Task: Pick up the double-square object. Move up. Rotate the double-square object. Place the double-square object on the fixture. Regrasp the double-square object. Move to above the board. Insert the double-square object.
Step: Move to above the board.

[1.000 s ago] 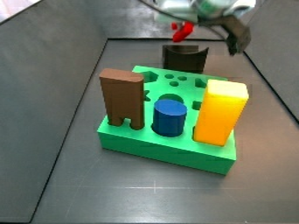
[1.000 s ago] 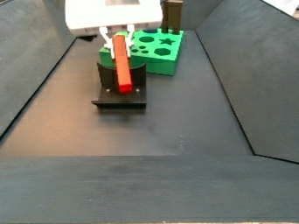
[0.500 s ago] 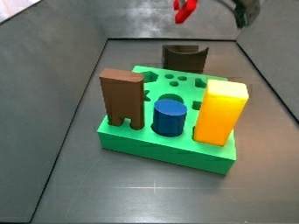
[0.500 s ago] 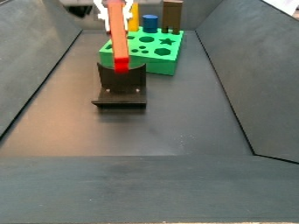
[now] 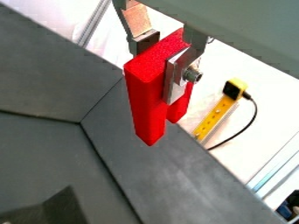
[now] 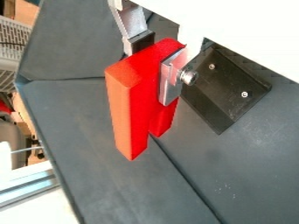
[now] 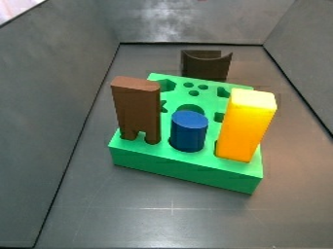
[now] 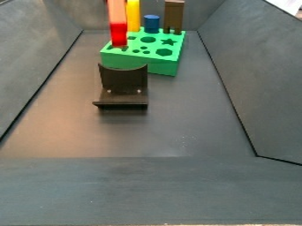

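Gripper [image 5: 163, 61]: I read it clamped on the double-square object [image 5: 152, 92], silver fingers [image 5: 184, 70] pressing its upper part in both wrist views; the piece hangs below them, long axis down.

Double-square object: bright red, stepped. In a side view [image 8: 117, 24] it hangs high, above and behind the fixture, touching nothing. Gripper body out of frame there.

Fixture [image 8: 122, 85]: dark scooped block on its base plate, bare, just in front of the board.

Board [image 7: 169, 160]: green slab carrying a brown notched block [image 7: 135, 107], blue cylinder [image 7: 189, 130] and yellow-orange block [image 7: 246, 124]; several holes open.

Progress, my judgement: the piece is in hand and lifted clear; whether this is before the fixture placement or after the regrasp I cannot tell. Travel over the board and insertion remain.
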### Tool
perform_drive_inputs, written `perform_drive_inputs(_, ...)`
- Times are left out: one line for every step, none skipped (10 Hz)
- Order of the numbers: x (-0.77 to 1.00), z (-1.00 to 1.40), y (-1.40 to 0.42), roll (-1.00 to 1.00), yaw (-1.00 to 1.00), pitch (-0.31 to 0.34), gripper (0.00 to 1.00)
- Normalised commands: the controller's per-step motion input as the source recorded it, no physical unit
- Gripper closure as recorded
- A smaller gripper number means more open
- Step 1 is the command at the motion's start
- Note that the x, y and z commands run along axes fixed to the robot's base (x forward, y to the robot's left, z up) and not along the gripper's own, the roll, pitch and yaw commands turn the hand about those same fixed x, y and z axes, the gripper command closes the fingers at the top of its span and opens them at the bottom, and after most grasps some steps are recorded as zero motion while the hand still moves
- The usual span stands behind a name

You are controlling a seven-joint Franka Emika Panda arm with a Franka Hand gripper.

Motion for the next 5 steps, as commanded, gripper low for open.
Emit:
perform_drive_inputs(-0.06, 0.41, 0.02, -0.08, -0.06, 0.037, 1.0)
perform_drive_inputs(-0.06, 0.29, 0.02, -0.08, -0.05, 0.049, 1.0)
perform_drive_inputs(-0.45, 0.26, -1.0, -1.0, -0.23, -0.053, 1.0)
perform_drive_inputs(-0.44, 0.26, -1.0, -1.0, -0.23, -0.057, 1.0)
perform_drive_inputs(-0.47, 0.28, -1.0, -1.0, -0.23, -0.065, 1.0)
